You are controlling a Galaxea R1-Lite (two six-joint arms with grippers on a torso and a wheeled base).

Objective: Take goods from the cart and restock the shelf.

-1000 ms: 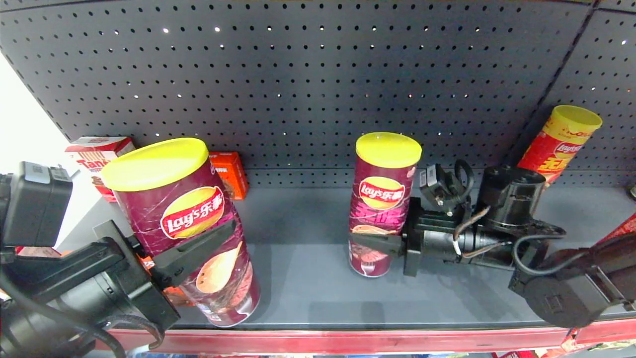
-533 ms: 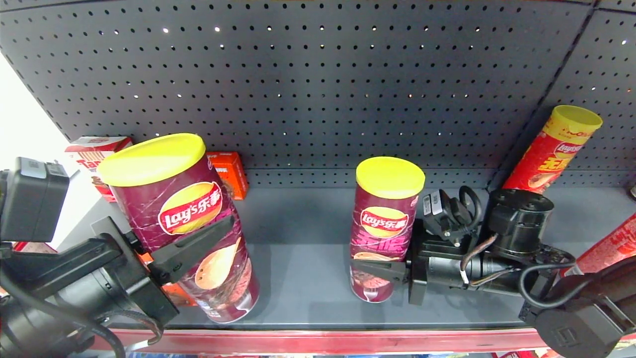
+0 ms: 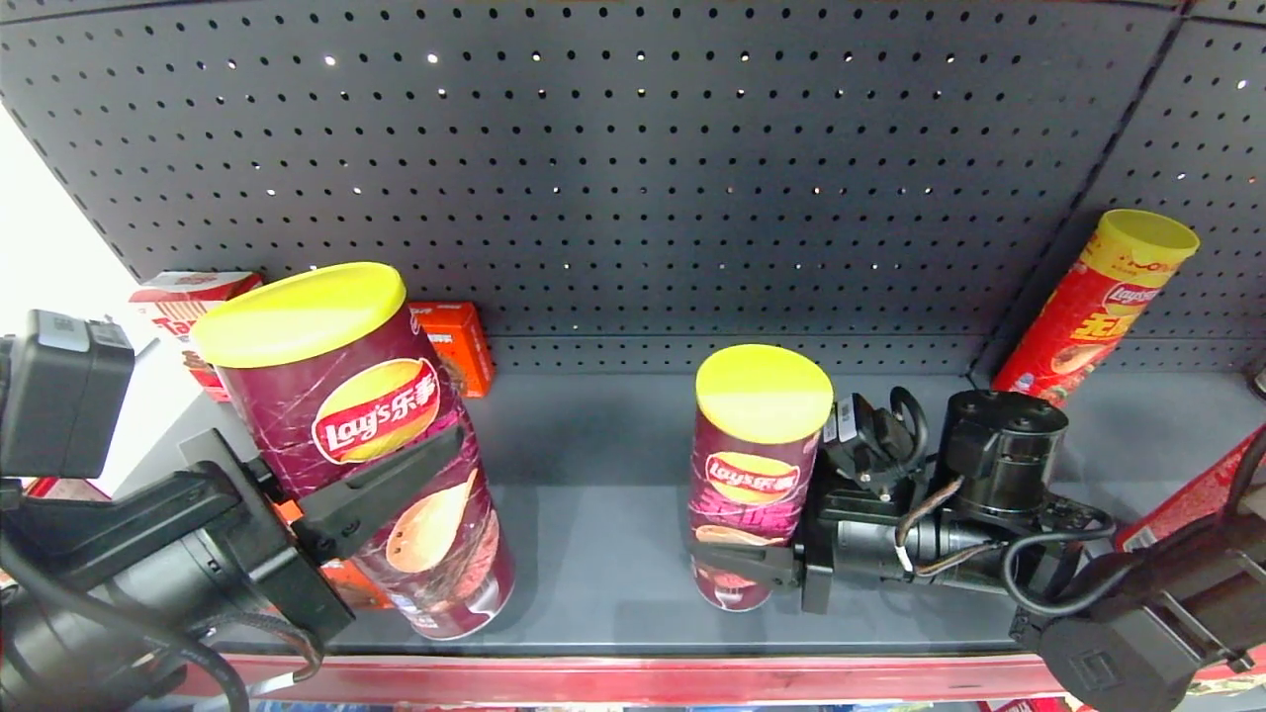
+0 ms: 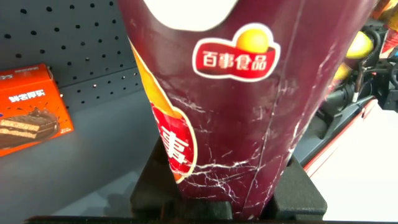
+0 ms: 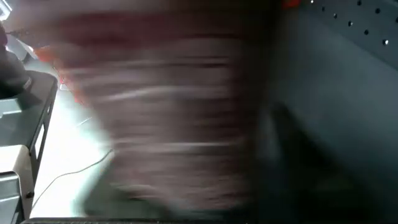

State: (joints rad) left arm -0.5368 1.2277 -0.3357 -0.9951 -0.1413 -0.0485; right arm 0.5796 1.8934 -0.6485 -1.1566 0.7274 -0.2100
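Two maroon chip cans with yellow lids stand over the grey shelf. The left chip can leans a little near the shelf's front left, and my left gripper is shut on its lower body. In the left wrist view that can fills the space between the fingers. The second chip can is upright at the shelf's middle front, with my right gripper opening around its lower part from the right. The right wrist view shows this can as a close blur.
A black pegboard backs the shelf. An orange box and a red-and-white box sit at the back left. A red chip can leans at the back right. A red strip edges the shelf front.
My right gripper has brought its can toward the shelf's front edge and lower. The left can has shifted only slightly.
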